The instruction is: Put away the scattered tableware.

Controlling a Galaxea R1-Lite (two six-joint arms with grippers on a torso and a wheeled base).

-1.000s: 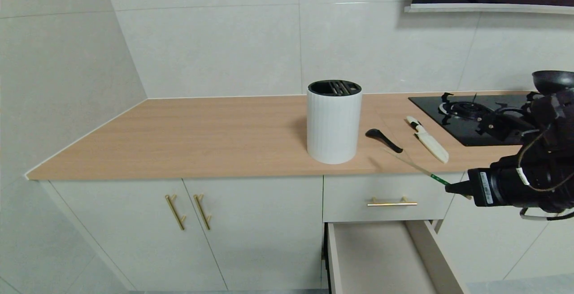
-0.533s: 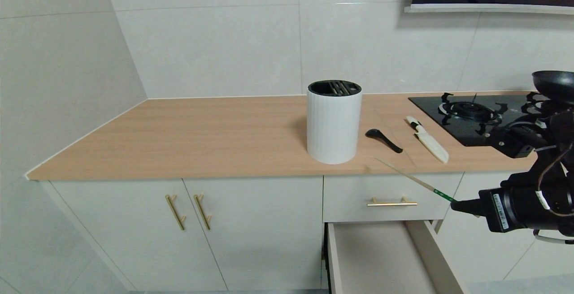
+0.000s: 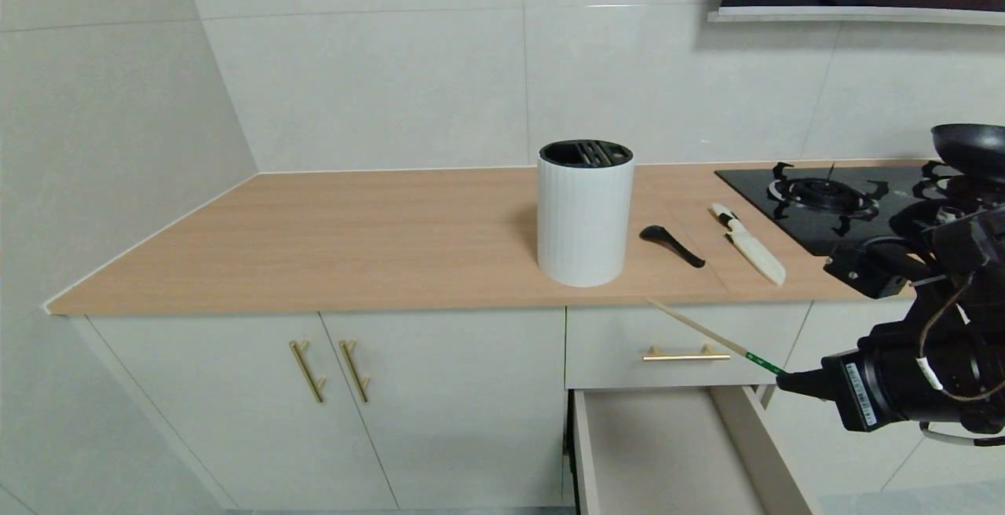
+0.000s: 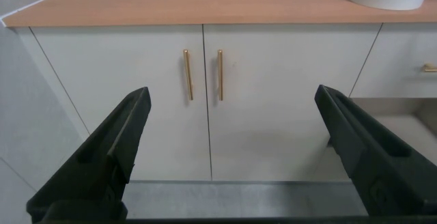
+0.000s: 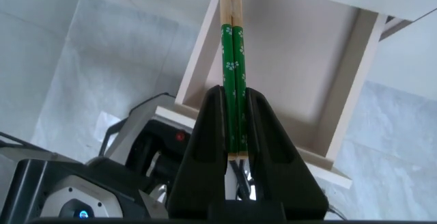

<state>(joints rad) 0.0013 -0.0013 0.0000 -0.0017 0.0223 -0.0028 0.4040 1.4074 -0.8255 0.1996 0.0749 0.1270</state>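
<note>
Kitchen cabinetry (image 3: 440,389), chopsticks (image 3: 710,332) in right claw (image 3: 785,378) above open drawer (image 3: 746,440)

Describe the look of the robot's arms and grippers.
The right arm is black and cylindrical, with a white printed label, a white band and thin cables looping over it. The right gripper has two black tapering fingers. The left gripper has two black, wedge-shaped, angular fingers.

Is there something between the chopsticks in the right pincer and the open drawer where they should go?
Nothing visible stands in the way. The right pincer holds the chopsticks above the open drawer, and no object lies between them or on the drawer's visible floor.
</note>
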